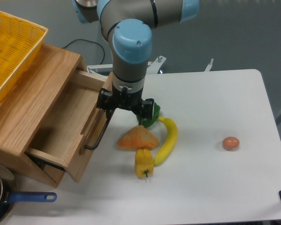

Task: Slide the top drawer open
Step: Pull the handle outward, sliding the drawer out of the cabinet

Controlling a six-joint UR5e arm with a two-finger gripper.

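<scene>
Spanning the scene, a white worktop [215,187] carries a wooden cabinet [33,112] at left, its top drawer [70,126] pulled well out. The gripper [124,105] is at the black handle [99,133]; it is wide open. Alongside are crowded banana [167,140], orange wedge [137,138], peppers [144,162], then an egg [231,143].

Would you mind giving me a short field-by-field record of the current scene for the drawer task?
top drawer: pulled well out of the wooden cabinet, inside looks empty
handle: black bar on the drawer front
gripper: at the upper end of the handle; wide open
beside drawer front: orange wedge-shaped item, green pepper, banana, yellow pepper
apart, to the right: egg
on cabinet: yellow basket
</scene>
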